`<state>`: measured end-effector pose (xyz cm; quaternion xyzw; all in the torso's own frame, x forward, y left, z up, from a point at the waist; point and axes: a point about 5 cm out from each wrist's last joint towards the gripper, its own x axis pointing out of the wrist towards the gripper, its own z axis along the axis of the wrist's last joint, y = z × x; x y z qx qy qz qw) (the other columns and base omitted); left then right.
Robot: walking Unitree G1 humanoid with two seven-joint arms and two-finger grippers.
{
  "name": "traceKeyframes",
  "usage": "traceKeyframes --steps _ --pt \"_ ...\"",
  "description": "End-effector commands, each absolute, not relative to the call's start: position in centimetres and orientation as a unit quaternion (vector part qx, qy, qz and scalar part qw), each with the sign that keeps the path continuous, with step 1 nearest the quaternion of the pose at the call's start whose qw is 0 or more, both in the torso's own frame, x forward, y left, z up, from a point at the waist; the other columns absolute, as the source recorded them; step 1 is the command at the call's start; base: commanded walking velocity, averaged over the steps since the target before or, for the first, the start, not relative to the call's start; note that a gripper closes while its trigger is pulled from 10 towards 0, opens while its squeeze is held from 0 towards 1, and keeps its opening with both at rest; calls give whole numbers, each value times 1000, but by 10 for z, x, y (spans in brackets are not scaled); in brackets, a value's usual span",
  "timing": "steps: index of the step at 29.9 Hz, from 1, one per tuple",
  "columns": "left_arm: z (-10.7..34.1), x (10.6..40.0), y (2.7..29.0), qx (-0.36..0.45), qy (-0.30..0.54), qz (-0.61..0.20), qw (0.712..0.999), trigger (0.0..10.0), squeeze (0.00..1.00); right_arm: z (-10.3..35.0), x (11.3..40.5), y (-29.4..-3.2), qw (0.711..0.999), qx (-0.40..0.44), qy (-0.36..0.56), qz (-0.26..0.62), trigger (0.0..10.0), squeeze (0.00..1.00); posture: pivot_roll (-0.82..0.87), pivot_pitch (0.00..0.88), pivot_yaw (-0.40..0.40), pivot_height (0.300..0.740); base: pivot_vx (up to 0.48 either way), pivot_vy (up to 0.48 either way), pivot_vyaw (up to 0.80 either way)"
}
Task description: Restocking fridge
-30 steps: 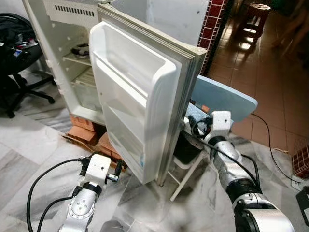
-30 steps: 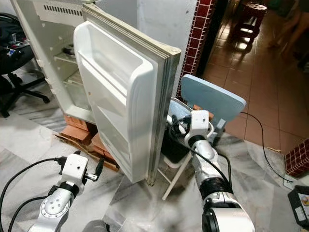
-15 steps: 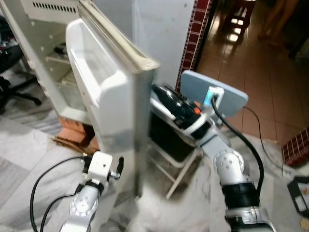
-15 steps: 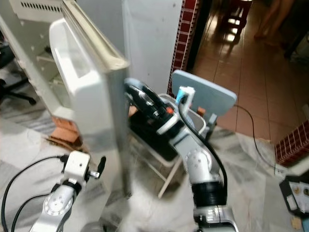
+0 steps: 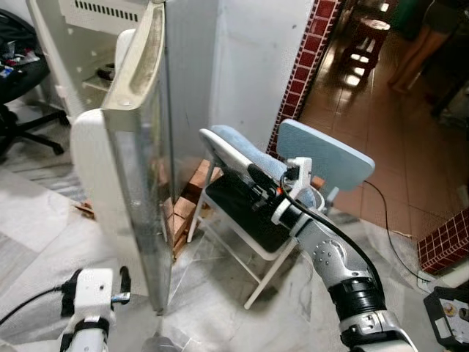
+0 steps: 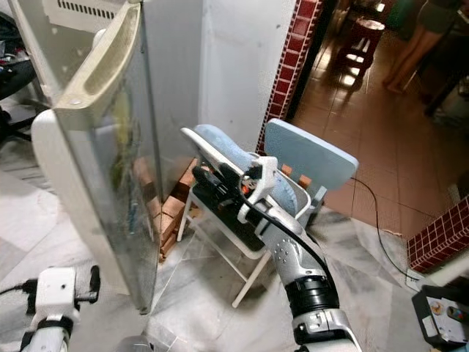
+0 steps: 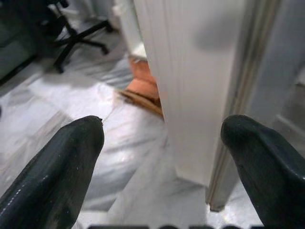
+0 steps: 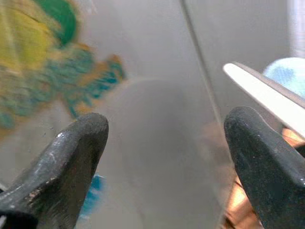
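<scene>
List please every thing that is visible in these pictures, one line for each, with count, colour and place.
fridge door: one, white inside with grey outer face, open, edge toward the camera, at left.
fridge body: one, white, behind the door, upper left.
folding chair: one, black and light blue with white frame, right of the door.
bricks: several, orange, on the floor under the fridge.
office chair: one, black, far left.
brick pillar: one, dark red, behind the folding chair.
person: one, partly seen, upper right.
left end effector: one, black fingers, open, low beside the door's bottom edge.
right end effector: one, black fingers, open, facing the door's outer face.
</scene>
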<state>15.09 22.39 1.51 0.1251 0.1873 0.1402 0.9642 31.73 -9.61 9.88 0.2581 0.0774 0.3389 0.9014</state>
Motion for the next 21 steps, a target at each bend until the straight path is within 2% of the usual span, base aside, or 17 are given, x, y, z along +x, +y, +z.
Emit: traceKeyframes --steps 1,2,3,5,9,10,17,19,21 --pt "20 154 223 127 171 146 966 10000 0 102 323 -99 911 245 71 325 10000 0 195 0 -135 740 0 0 0" --pt "20 154 223 127 171 146 966 10000 0 102 323 -99 911 245 71 325 10000 0 195 0 -135 740 0 0 0" --pt "22 159 218 135 163 128 969 10000 0 98 331 -106 933 220 70 275 10000 0 192 0 -132 740 0 0 0" --pt "20 164 215 133 164 111 971 10000 0 96 336 -114 951 196 69 229 10000 0 187 0 -128 740 0 0 0" --pt "18 166 214 129 167 106 972 10000 0 95 338 -117 956 187 69 214 10000 0 187 0 -128 740 0 0 0" --pt "18 178 210 143 158 65 975 10000 0 96 342 -121 963 185 61 188 10000 0 173 0 -118 740 0 0 0" --pt "21 208 212 150 150 31 977 10000 0 96 343 -123 967 179 50 174 10000 0 161 0 -113 740 0 0 0" --pt "24 216 220 162 145 49 975 10000 0 95 342 -123 968 177 47 172 10000 0 152 0 -107 740 0 0 0" --pt "30 220 236 165 136 113 970 10000 0 93 342 -125 969 175 46 167 10000 0 147 0 -104 740 0 0 0"
